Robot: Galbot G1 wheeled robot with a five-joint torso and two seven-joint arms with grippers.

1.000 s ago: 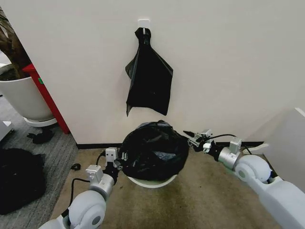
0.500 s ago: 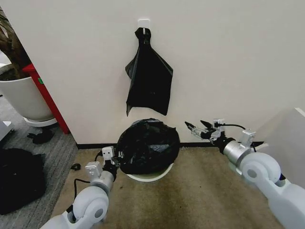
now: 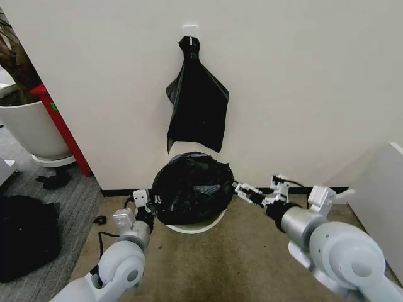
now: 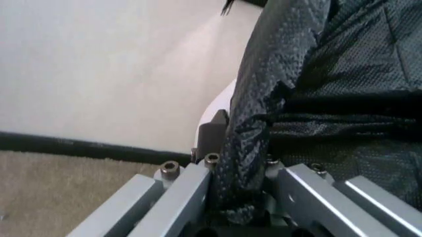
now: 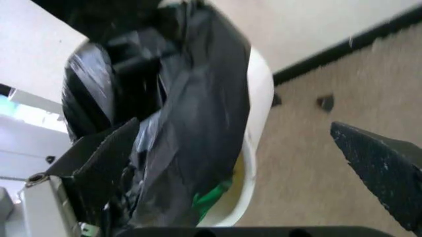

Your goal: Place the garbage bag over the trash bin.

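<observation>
**Bag draped over bin, right gripper back at its side**

The bag (image 3: 192,189) now lies as a black dome over the bin (image 3: 200,225), which stands on the carpet against the wall; only a white crescent of the bin shows below the plastic. A second ago the bag sat lower and wider, so it looks to have been drawn up and back toward the wall.

The left gripper (image 3: 148,202) is clamped on a fold of the bag at the bin's left side, plastic pinched between its jaws.

The right gripper (image 3: 249,193), half a second ago clear, has come back beside the bag's right edge. Its jaws stand apart; one may be touching the plastic, but that is hard to tell.

The right side likely still needs tucking.
</observation>
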